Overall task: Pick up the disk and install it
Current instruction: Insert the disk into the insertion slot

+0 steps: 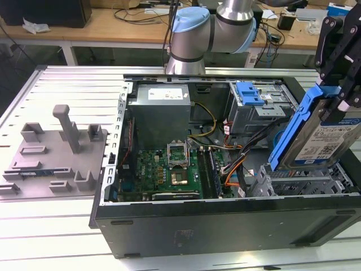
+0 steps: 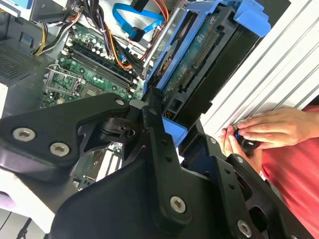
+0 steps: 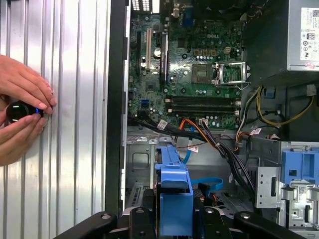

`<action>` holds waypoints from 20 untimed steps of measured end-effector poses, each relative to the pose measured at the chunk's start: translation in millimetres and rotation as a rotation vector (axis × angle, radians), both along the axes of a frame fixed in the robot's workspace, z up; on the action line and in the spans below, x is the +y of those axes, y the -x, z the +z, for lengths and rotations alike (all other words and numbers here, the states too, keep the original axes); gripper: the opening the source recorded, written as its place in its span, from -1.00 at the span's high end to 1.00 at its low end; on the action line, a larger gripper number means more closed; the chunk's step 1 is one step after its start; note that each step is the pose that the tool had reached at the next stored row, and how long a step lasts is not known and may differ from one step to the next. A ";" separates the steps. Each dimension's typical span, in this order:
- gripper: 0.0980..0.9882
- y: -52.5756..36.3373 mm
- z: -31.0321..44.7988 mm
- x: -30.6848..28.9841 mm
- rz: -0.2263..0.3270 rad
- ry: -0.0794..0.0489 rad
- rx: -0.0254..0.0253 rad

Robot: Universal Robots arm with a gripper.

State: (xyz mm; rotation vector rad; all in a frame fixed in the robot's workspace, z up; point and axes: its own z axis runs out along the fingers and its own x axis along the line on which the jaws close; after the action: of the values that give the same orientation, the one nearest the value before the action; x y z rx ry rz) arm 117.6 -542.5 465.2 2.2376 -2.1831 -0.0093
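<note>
The disk [image 1: 330, 132], a silver drive with a white-and-blue label in a bright blue carrier, hangs tilted over the exterior view's right end of the open computer case [image 1: 225, 226]. My black gripper [image 1: 345, 100] is shut on its upper part. The disk's lower edge sits just above the grey metal drive cage [image 1: 304, 182]. In the second wrist view the disk [image 2: 199, 64] shows its circuit-board side, held between the gripper's black fingers [image 2: 149, 117]. In the first wrist view the blue carrier [image 3: 174, 199] sticks out from the gripper [image 3: 174, 224] over the cage [image 3: 142, 164].
Inside the case lie a green motherboard [image 1: 163, 169], a grey power supply [image 1: 161, 107], cable bundles [image 1: 237, 164] and a blue latch on a grey cage [image 1: 251, 93]. A grey fixture plate [image 1: 56, 152] lies at the exterior view's left. A person's hands [image 3: 22, 114] hold a small black object beside the case.
</note>
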 end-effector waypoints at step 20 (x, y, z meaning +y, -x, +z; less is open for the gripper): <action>0.40 0.0 -11.6 0.0 -0.002 0.000 0.0000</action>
State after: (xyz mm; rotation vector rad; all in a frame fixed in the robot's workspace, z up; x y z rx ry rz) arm 117.6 -542.5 453.6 2.2358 -2.1849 -0.0093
